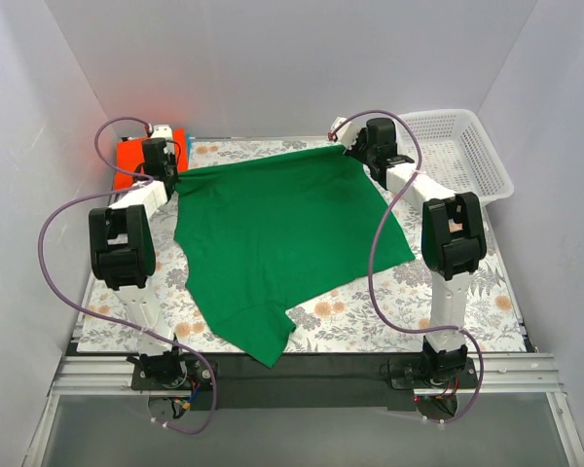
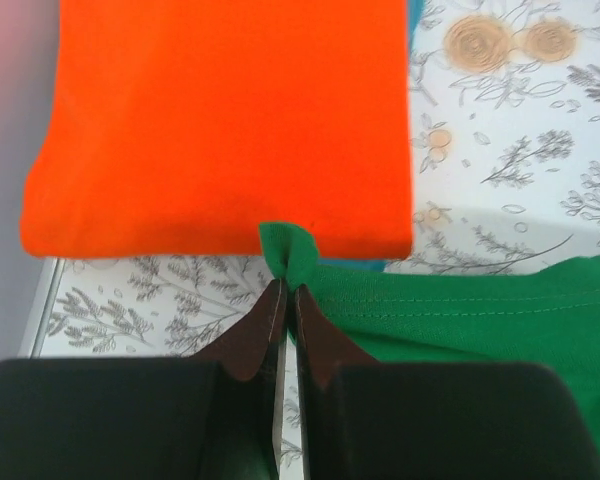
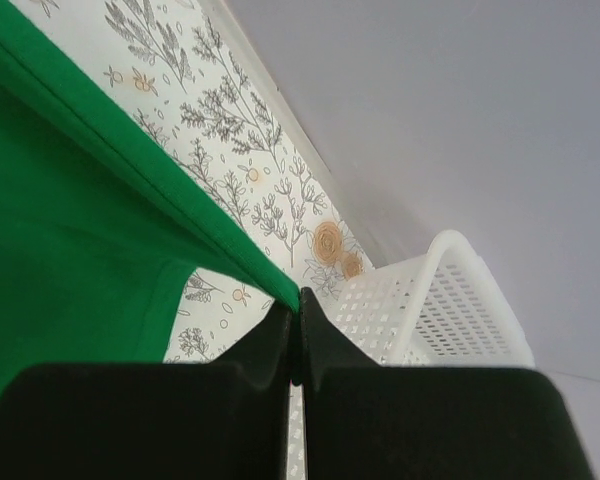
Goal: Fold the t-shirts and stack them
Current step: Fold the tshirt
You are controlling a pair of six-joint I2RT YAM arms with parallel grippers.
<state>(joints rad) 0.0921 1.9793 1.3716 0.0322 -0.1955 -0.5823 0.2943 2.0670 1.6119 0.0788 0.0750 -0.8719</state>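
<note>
Green t-shirt point(image 1: 282, 243) lies spread unfolded across the counter point(image 1: 467, 311), far corners clamped by the left pincer point(image 2: 287, 292) and right pincer point(image 3: 298, 308). The orange t-shirt point(image 2: 220, 120) sits folded at the far-left corner. Folding and stacking remain.

Both arms stretched forward and apart, left tool point(image 2: 287, 288) clamped shut, right tool point(image 3: 298, 308) clamped shut

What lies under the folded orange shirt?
A thin blue strip shows beneath the orange shirt, along its right edge. The rest of it is covered, so I cannot tell what it is.
</note>
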